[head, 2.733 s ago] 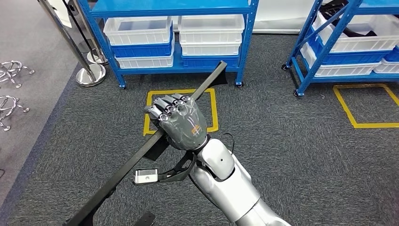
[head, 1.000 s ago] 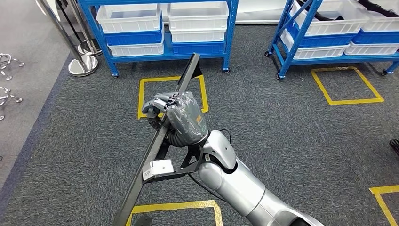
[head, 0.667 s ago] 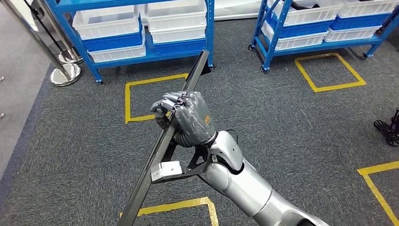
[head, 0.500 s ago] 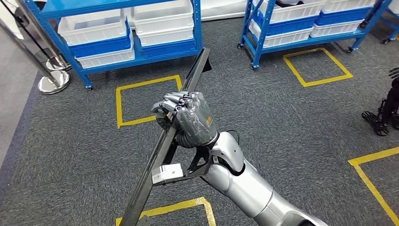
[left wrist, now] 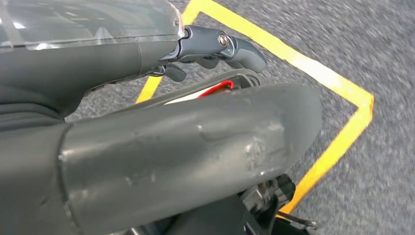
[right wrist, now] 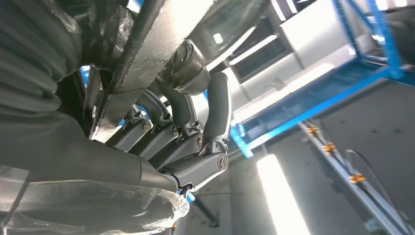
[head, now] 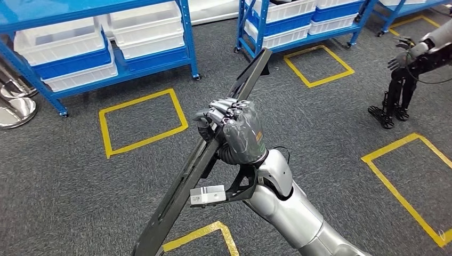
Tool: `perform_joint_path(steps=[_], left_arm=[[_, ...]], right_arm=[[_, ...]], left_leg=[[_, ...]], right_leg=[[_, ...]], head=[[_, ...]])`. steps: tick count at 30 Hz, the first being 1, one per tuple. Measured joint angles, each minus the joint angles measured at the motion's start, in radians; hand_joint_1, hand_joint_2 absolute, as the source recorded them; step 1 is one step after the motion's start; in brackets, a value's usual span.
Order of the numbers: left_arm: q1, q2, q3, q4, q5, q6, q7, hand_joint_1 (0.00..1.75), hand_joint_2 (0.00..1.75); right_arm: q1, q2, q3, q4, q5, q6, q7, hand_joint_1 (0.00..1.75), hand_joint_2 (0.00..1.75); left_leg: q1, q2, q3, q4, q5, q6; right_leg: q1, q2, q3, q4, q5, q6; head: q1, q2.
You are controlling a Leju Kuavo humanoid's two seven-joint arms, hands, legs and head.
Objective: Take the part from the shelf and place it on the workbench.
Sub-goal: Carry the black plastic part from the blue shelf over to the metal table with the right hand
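Right hand (head: 234,130) has its fingers wrapped around the long black flat metal bar part (head: 213,152), gripping roughly mid-length. The right wrist view confirms it: fingers (right wrist: 195,122) curled under the bar (right wrist: 147,44).

The bar is carried in the air over the grey carpet floor (head: 80,176), with the left hand also at its near end. Its long axis runs diagonally: the far end points up and away toward the blue metal shelving racks with white bins (head: 106,37), and the near end drops down toward my left, past the yellow tape floor square (head: 202,234).

Left hand (left wrist: 161,147): the wrist view is mostly its own thumb and cover. It's spread, at the bar's near end.

No workbench in sight, so I judge we're mid-carry. Because the bar overhangs both sides of the grip, its ends need clearance when turning.
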Motion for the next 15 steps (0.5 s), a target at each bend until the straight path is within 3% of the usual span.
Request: perform_joint_path(steps=[1, 3, 5, 6, 9, 11, 13, 15], left_arm=[[-0.001, -0.001, 0.0, 0.0, 0.002, -0.001, -0.004, 0.0, 0.0], [-0.004, -0.003, 0.0, 0.0, 0.007, -0.002, -0.01, 0.0, 0.0], [-0.007, -0.004, 0.0, 0.0, 0.01, -0.002, -0.014, 0.0, 0.0], [-0.008, -0.005, 0.0, 0.0, 0.01, -0.003, -0.015, 0.0, 0.0], [-0.01, -0.005, 0.0, 0.0, 0.013, -0.003, -0.018, 0.0, 0.0], [-0.008, -0.004, 0.0, 0.0, 0.015, -0.003, -0.022, 0.0, 0.0], [-0.001, -0.004, 0.0, 0.0, 0.017, -0.003, -0.027, 0.0, 0.0], [0.011, -0.003, 0.0, 0.0, 0.017, -0.003, -0.03, 0.0, 0.0]], right_arm=[[0.005, -0.002, 0.0, 0.0, 0.003, 0.0, 0.0, 1.75, 1.75], [0.011, -0.006, -0.001, -0.001, 0.008, 0.0, 0.0, 1.75, 1.75], [0.012, -0.006, -0.001, -0.005, 0.011, 0.0, 0.0, 1.75, 1.75], [0.012, -0.006, -0.001, -0.008, 0.011, 0.0, -0.001, 1.75, 1.75], [0.017, -0.007, -0.001, -0.011, 0.014, 0.001, -0.001, 1.75, 1.75], [0.02, -0.007, -0.001, -0.011, 0.014, 0.001, -0.002, 1.75, 1.75], [0.024, -0.006, 0.0, -0.011, 0.014, 0.003, -0.003, 1.75, 1.75], [0.031, -0.006, 0.0, -0.008, 0.014, 0.006, -0.004, 1.75, 1.75]], left_leg=[[0.001, 0.014, -0.001, 0.002, -0.001, -0.001], [0.003, 0.038, -0.003, 0.011, -0.007, -0.008], [-0.001, 0.056, -0.005, 0.025, -0.018, -0.02], [-0.003, 0.064, -0.005, 0.031, -0.022, -0.025], [-0.002, 0.083, -0.002, 0.036, -0.029, -0.04], [0.003, 0.049, -0.016, 0.075, -0.062, -0.05], [0.006, -0.002, -0.066, 0.189, -0.128, -0.055], [0.006, -0.019, -0.12, 0.303, -0.169, -0.053]], right_leg=[[-0.003, -0.004, 0.002, 0.001, 0.01, 0.004], [-0.007, -0.025, 0.06, -0.099, 0.067, 0.01], [-0.002, -0.059, 0.12, -0.208, 0.101, 0.003], [0.001, -0.067, 0.133, -0.234, 0.105, -0.003], [0.003, -0.042, 0.13, -0.24, 0.106, -0.022], [0.0, -0.023, 0.129, -0.243, 0.112, -0.033], [0.0, -0.003, 0.126, -0.244, 0.116, -0.041], [0.003, 0.022, 0.122, -0.244, 0.118, -0.044]], head=[[0.0, 0.0], [0.0, 0.0], [0.0, 0.0], [0.0, 0.0], [0.0, 0.0], [0.0, 0.0], [0.0, 0.0], [0.0, 0.0]])
